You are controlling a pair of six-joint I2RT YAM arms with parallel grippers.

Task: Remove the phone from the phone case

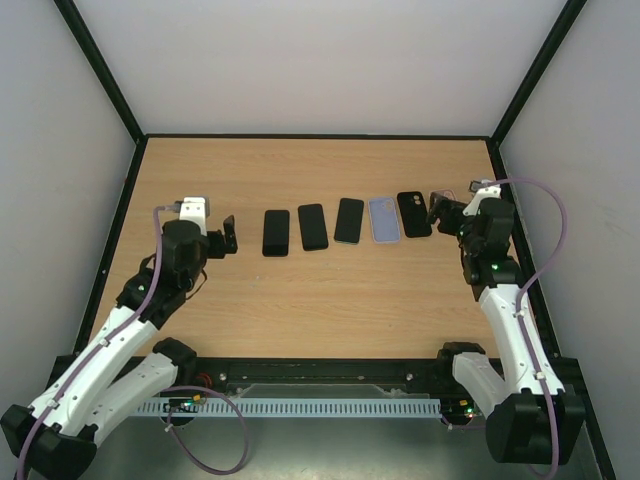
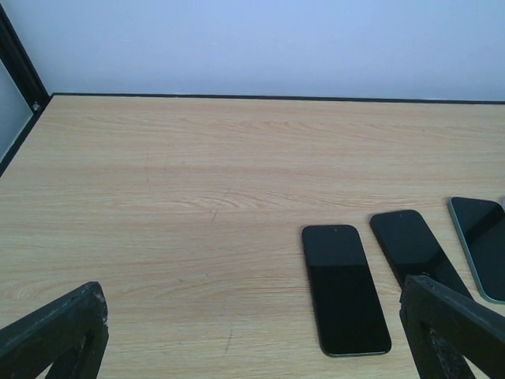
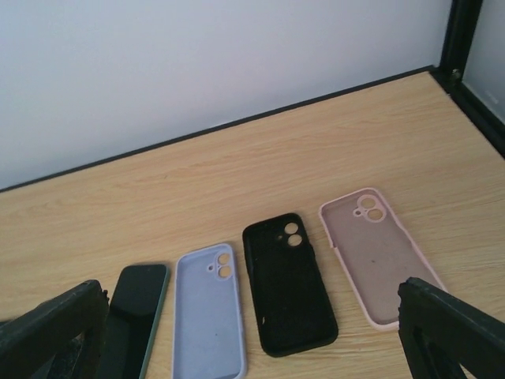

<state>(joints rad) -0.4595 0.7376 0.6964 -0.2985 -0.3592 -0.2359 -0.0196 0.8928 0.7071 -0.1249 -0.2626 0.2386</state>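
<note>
Three dark phones lie face up in a row: the left one (image 1: 276,232) (image 2: 345,288), the middle one (image 1: 313,227) (image 2: 414,249), and a third with a green case rim (image 1: 349,220) (image 2: 481,245) (image 3: 136,316). To their right lie empty cases: lavender (image 1: 384,219) (image 3: 207,312), black (image 1: 414,214) (image 3: 288,284) and pink (image 3: 379,257). My left gripper (image 1: 230,237) (image 2: 252,347) is open and empty, just left of the left phone. My right gripper (image 1: 440,212) (image 3: 252,347) is open and empty, over the near end of the cases. In the top view it mostly hides the pink case.
The wooden table (image 1: 320,300) is enclosed by white walls with black frame edges (image 1: 100,70). A black rail (image 1: 330,375) runs along the near edge between the arm bases. Bare wood lies behind and in front of the row.
</note>
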